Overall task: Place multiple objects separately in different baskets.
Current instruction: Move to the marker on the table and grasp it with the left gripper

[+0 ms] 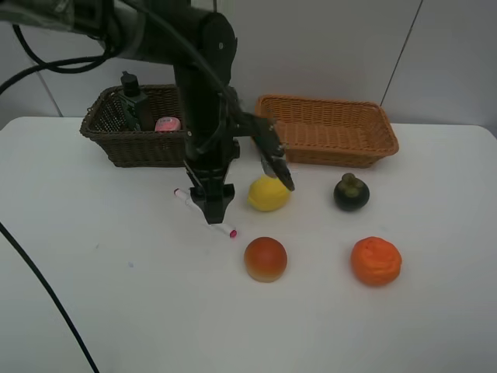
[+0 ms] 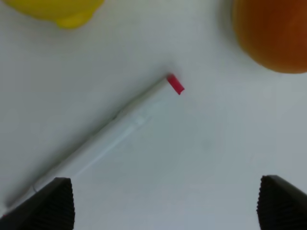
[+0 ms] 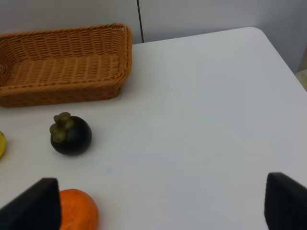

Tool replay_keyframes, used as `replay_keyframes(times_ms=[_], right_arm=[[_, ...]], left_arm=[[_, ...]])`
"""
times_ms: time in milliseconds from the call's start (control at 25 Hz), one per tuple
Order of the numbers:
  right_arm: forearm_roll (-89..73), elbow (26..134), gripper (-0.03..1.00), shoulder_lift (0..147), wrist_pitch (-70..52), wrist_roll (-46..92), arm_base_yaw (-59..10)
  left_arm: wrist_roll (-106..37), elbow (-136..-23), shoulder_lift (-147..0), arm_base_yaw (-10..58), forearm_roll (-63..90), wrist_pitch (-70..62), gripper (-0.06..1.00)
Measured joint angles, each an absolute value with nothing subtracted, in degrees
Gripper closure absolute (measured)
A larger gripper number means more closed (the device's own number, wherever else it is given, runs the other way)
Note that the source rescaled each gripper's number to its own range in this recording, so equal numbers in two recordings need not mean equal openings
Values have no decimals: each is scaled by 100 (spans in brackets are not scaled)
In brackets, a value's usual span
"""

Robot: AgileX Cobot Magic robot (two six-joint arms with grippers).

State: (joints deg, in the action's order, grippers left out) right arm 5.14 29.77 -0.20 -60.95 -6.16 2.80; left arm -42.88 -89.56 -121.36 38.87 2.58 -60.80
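1. Five things are out on the white table (image 1: 116,311) waiting to be sorted. The one in play looks to be the slim white marker with the pink-red tip (image 2: 120,129), lying flat on the table just beside the yellow lemon (image 1: 269,193).
2. The left gripper (image 2: 165,206) hangs right over the marker with its jaws spread as wide as they go and nothing in them. In the left wrist view one black fingertip (image 2: 48,203) sits over the marker's far end, so my guess is it's lining up for a pick. No grip yet.
3. Done so far, going by what's in the baskets: the dark brown woven wicker basket (image 1: 136,144) already holds the dark green bottle (image 1: 132,95) and the pink bottle with the white cap (image 1: 167,123). I can't make out anything else in there.
4. The light orange-tan wicker basket (image 1: 326,132) has nothing in it that I can see.
5. Also left on the table are the lemon, the dark round mangosteen (image 1: 351,192), the bumpy orange (image 1: 376,260) and the smooth red-orange fruit (image 1: 265,259), all well apart from each other.
6. The right gripper (image 3: 160,206) is wide open too and empty, hovering near the mangosteen and orange side.
7. So roughly a quarter done, I'd say.
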Motion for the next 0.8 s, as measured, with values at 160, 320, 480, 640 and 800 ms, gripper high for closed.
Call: replay_keyframes(times_ms=[160, 320, 480, 640, 800], right_arm=[[514, 2977, -3, -20, -6095, -616, 280], [514, 2977, -3, -20, -6095, -616, 280], [514, 2977, -3, -20, -6095, -616, 280], [514, 2977, -3, -20, -6095, -616, 280], [514, 2977, -3, -20, -6095, -616, 280]], left_arm=[[-4682, -8501, -12136, 3887, 264, -5270, -5], [-5016, -8338, -12197, 3887, -53, -4695, -5], [-5053, -8320, -12413, 3882, -231, -4328, -5], [-5058, -8320, -12654, 3882, -248, -4268, -5], [-5058, -8320, -12774, 3882, -361, -4240, -5]])
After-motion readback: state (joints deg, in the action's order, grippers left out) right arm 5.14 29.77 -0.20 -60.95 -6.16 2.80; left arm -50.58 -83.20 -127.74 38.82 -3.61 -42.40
